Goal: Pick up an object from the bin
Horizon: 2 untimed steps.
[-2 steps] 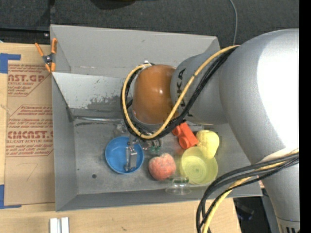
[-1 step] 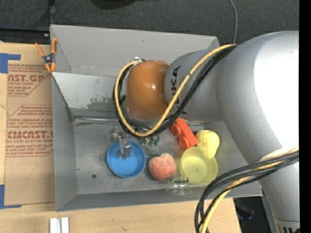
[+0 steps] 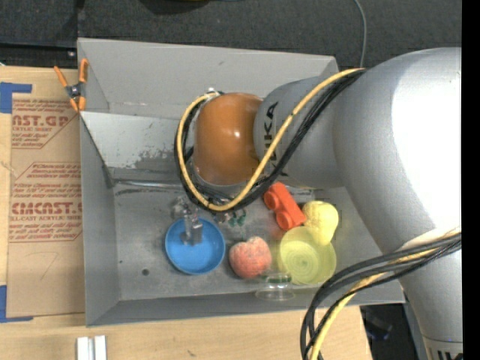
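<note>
One gripper [image 3: 192,229] low over a blue dish: slip risk.
The gripper stands over the blue round dish [image 3: 196,253] at the front left of the bin [image 3: 127,265]; whether it is apart or together cannot be told. Likely faults: the shallow rim slips from a pinch, or the dish skids into the pink ball [image 3: 250,259] just beside it. The bin also holds an orange piece [image 3: 283,205] and yellow things [image 3: 307,257].

The far left floor of the bin [image 3: 127,235] is free. A blue dish [image 3: 196,255] blocks the near left, a peach [image 3: 250,259] and a yellow roll [image 3: 306,258] the near right. The arm [image 3: 390,141] covers the far right.
</note>
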Motion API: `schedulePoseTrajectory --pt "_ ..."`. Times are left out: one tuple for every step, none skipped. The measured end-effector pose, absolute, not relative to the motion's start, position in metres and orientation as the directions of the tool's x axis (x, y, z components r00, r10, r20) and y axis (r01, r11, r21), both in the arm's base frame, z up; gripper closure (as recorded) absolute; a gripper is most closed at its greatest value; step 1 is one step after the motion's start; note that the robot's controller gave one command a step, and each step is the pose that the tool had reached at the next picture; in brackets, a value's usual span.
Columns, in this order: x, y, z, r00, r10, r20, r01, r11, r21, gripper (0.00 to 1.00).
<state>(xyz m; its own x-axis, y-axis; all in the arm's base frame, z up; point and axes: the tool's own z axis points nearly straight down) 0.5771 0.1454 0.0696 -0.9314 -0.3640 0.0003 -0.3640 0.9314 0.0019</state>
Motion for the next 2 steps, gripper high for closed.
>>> schedulePoseTrajectory --pt "0.576 0.145 0.075 -0.931 -0.364 0.004 -0.364 0.931 0.003 1.0" --pt "0.575 0.145 0.091 -0.931 -0.364 0.008 -0.364 0.931 0.003 1.0"
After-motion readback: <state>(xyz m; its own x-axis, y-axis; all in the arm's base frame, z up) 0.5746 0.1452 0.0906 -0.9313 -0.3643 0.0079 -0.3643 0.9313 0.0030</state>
